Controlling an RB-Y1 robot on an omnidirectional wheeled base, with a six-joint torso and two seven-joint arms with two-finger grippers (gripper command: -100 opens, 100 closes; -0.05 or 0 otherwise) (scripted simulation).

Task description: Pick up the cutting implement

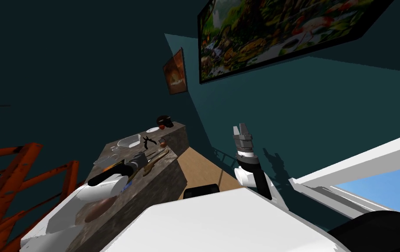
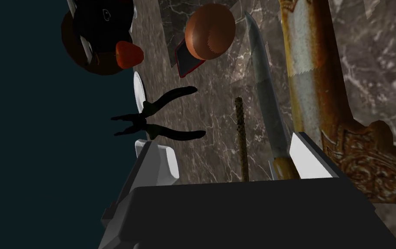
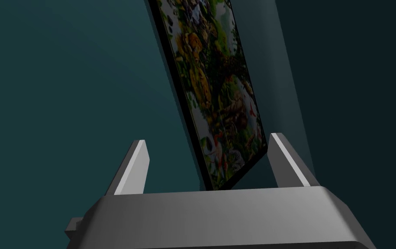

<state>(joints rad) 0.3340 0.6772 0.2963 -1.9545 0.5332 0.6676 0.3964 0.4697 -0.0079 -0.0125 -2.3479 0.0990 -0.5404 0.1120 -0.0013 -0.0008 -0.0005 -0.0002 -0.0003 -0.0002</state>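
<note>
Black pliers (image 2: 148,123) lay on the dark stone counter (image 2: 210,142). The left gripper (image 2: 236,158) hung wide open, with a thin stick (image 2: 241,138) and the knife (image 2: 264,86) handle between its fingers. The right gripper (image 1: 241,130) stood open too, up high.

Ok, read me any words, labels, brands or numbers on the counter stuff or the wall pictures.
No text can be read anywhere.
The knife, the black pliers and the marbled counter bear no lettering.
The large wall picture and the small orange picture show imagery only.
</note>
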